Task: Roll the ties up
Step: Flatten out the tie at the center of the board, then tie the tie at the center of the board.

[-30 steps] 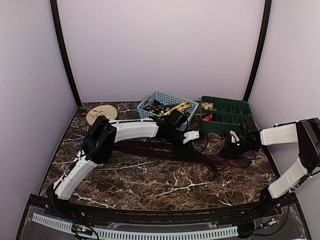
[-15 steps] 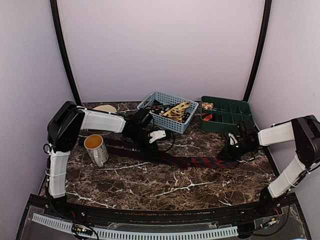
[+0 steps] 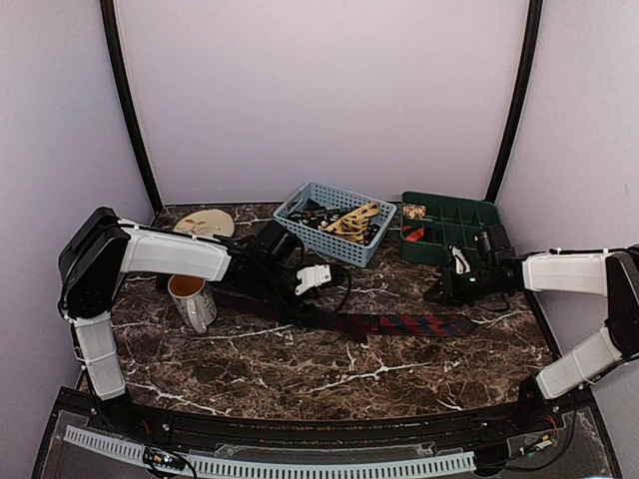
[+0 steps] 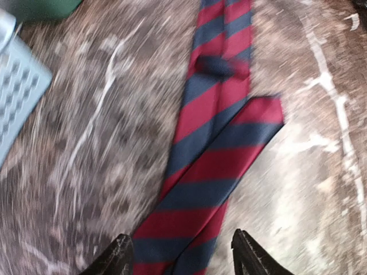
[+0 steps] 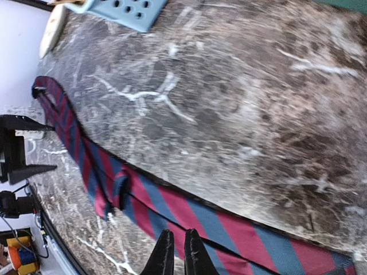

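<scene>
**A:** Where is the tie?

**B:** The red-and-navy striped tie [image 3: 399, 325] lies stretched across the marble table [image 3: 300, 374], with part of it folded over itself.

**A:** And the grippers?

**B:** The left gripper [image 4: 180, 240] hangs over the tie with its jaws well apart, gripping nothing. The right gripper [image 5: 177, 236] is above the tie with its jaws almost touching and nothing visible between them.

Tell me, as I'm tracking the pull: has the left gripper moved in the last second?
Yes. Seen from above, the left gripper went left, from below the basket's right corner to roughly below its middle.
</scene>
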You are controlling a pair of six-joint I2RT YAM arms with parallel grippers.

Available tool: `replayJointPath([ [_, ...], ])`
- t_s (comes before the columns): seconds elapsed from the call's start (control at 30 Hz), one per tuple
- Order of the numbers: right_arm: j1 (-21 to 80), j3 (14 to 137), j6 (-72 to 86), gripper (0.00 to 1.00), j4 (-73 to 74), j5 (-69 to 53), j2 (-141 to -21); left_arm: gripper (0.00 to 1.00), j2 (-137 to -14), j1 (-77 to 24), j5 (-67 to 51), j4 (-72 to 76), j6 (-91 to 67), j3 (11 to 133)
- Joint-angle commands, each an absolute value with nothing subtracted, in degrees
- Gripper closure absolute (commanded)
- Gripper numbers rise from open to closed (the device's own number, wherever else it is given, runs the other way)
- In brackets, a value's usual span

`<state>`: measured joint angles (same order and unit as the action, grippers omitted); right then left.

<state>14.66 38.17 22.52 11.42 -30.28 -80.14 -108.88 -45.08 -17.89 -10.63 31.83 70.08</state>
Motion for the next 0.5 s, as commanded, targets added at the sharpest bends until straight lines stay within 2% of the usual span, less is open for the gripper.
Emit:
replayJointPath([
  [0.0, 16.71, 39.78, 25.64, 0.92, 7.80, -33.05, -79.70, 0.39, -109.05, -47.02, -25.61, -8.12, 35.92, 72.65],
  [0.17, 19.01, 39.83, 26.87, 0.92, 5.17, -34.65, -82.07, 0.41, -114.34, -47.64, -33.86, -9.07, 37.98, 78.05],
  [0.47, 22.16, 41.31, 28.28, 0.92, 1.92, -35.57, -86.86, 0.43, -121.34, -47.90, -36.97, -10.83, 39.13, 81.78],
])
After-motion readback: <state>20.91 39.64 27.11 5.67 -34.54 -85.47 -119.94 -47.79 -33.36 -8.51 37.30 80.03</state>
